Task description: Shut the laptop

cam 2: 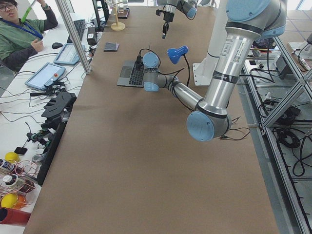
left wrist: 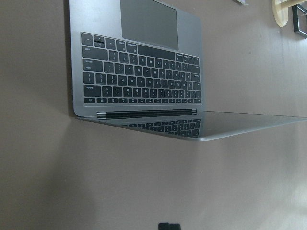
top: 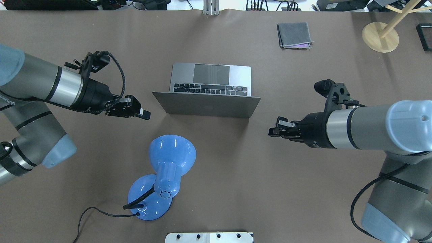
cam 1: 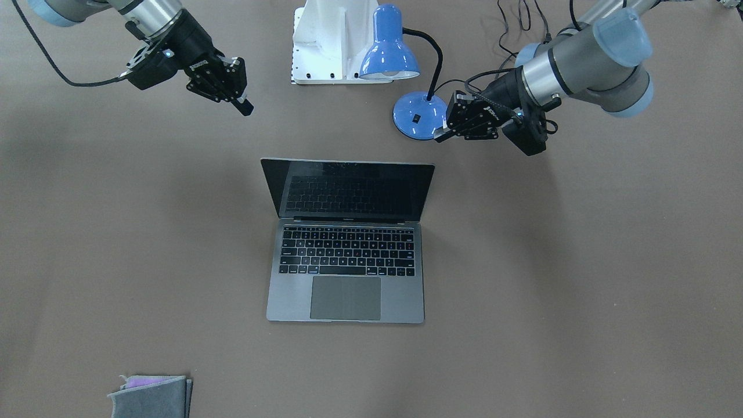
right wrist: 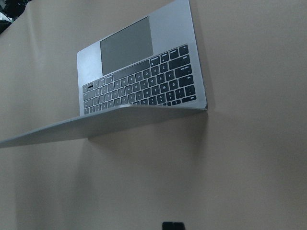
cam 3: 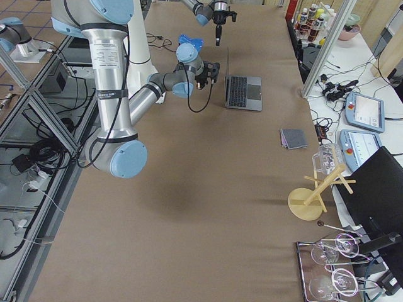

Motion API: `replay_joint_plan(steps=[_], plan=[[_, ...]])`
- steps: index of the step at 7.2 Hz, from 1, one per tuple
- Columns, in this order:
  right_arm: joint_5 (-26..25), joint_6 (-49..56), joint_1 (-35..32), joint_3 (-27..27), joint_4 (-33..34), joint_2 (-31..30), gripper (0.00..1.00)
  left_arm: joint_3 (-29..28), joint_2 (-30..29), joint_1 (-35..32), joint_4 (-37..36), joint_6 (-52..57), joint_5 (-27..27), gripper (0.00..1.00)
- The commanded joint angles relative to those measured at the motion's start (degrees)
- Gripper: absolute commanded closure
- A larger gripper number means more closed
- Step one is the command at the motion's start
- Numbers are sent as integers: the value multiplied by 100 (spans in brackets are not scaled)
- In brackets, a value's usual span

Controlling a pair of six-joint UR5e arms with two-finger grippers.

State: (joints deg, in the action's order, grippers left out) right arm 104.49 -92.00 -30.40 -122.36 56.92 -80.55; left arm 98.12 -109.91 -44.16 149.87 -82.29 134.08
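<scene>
The space-grey laptop (cam 1: 345,244) stands open in the middle of the table, its screen dark and raised roughly upright. In the overhead view its lid back (top: 206,104) faces me. My left gripper (top: 145,114) hovers left of the lid, fingers together and empty; it also shows in the front view (cam 1: 441,136). My right gripper (top: 271,131) hovers right of the lid, fingers together and empty; it also shows in the front view (cam 1: 246,107). Both wrist views show the keyboard (left wrist: 139,72) (right wrist: 144,81) and the lid edge-on.
A blue desk lamp (top: 168,162) stands on my side of the laptop, near my left gripper, with its cable trailing left. A grey fabric pouch (top: 294,34) lies at the far right. A wooden stand (top: 380,36) sits at the far right corner.
</scene>
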Motion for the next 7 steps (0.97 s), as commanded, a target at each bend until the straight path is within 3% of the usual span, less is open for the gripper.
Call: replay_joint_plan(steps=[1,2,7], plan=[[-305,-20,87,413,317,686,100,-117,-197,206,-36,-112,-276,100],[-385,-20,17,450,799,1012,100,-135,-197,206,-36,-112,-295,100],[-368,68,-370,1047,882,1314,100,-259,-329,206,-37,-112,-312,100]])
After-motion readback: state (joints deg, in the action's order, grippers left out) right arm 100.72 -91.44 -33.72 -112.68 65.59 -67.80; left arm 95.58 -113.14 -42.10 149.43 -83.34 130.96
